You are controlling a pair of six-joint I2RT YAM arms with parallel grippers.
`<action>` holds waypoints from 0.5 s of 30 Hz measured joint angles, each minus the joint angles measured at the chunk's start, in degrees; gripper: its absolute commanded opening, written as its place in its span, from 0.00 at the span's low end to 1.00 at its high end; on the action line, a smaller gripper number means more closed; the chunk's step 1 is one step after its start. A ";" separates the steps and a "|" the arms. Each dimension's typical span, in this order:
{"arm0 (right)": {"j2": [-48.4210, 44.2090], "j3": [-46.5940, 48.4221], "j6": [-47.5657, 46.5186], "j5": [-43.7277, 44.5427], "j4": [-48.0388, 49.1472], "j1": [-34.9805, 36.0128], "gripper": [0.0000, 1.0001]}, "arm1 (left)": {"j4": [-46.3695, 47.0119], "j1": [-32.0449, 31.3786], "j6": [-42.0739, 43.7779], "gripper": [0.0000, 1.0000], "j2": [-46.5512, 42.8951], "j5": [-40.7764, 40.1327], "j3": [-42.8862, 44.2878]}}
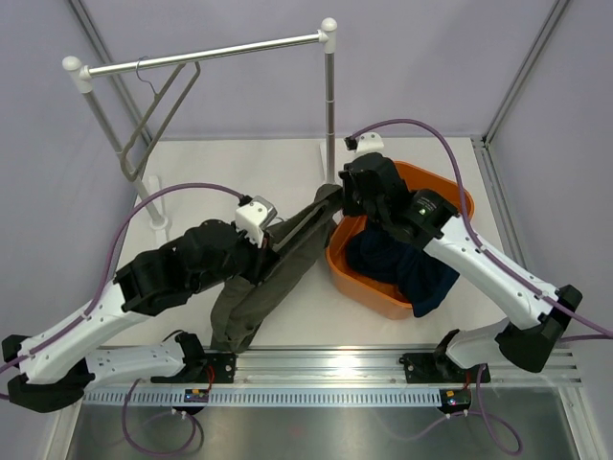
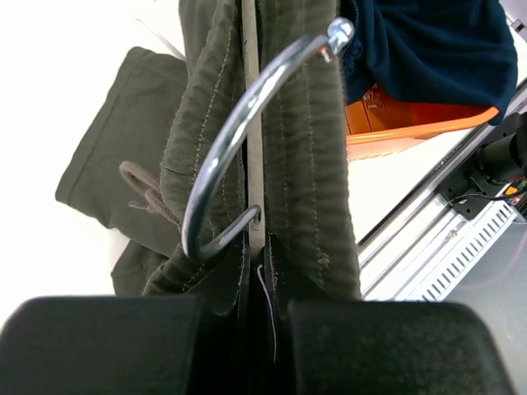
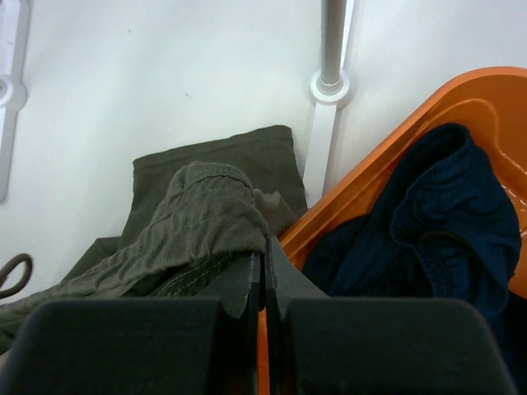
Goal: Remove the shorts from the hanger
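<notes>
Your left gripper [image 2: 262, 276] is clamped shut on the hanger inside the waistband of the olive shorts [image 2: 309, 148], right under the chrome hook [image 2: 235, 132], so the shorts are still on it. Your right gripper [image 3: 265, 262] pinches one end of that waistband, just beside the rim of the orange basket [image 3: 362, 173] (a navy garment [image 3: 428, 230] lies inside). It seems to hold only a thin edge of fabric, though the view is too close to be sure. The waistband stretches between the arms, and the legs trail onto the table [image 1: 287, 163].
</notes>
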 measured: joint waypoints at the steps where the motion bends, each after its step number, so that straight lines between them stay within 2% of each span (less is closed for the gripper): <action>1: 0.76 0.15 0.00 -0.83 -0.02 -0.37 0.00 | 0.15 -0.17 -0.11 0.00 -0.61 -0.11 -0.46; 15: 6.71 0.70 1.25 -10.25 3.58 -0.83 0.00 | -0.17 -0.22 0.28 0.00 -10.97 -0.55 -3.96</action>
